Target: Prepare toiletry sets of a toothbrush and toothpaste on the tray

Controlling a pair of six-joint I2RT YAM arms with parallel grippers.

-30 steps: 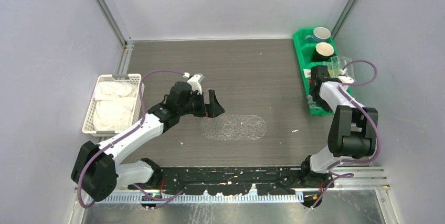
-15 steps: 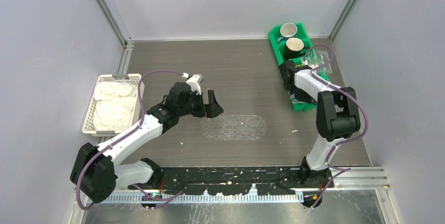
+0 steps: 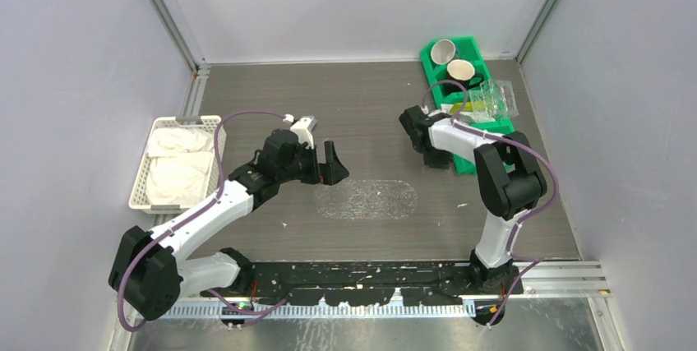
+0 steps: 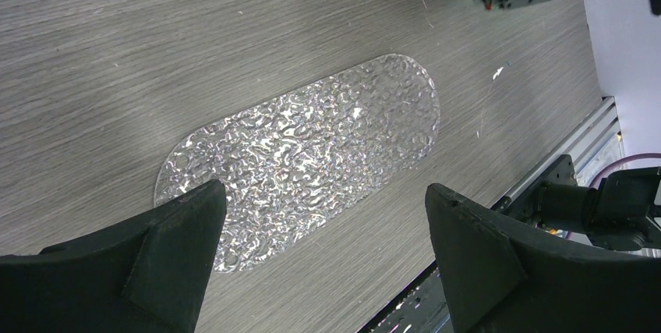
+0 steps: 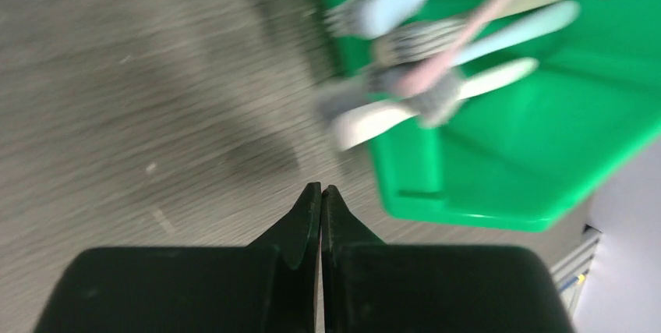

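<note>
Probably light and slippery, the clear-wrapped toiletry sets (image 3: 491, 101) near the far-right corner want a mid-length pinch; left gripper (image 4: 323, 200) gapes, right gripper (image 5: 321, 193) clenched empty.

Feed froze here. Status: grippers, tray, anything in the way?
Left gripper open, over the speckled transparent oval tray. Right gripper shut, empty, beside the green plastic bin. Tray bare; clear-wrapped toiletry sets at the bin. Nothing blocking.

blurred: forks (image 5: 405, 1) | cut off at edge: bin (image 5: 507, 154) | too small to tell apart: clear packs (image 3: 493, 98) by bin
</note>
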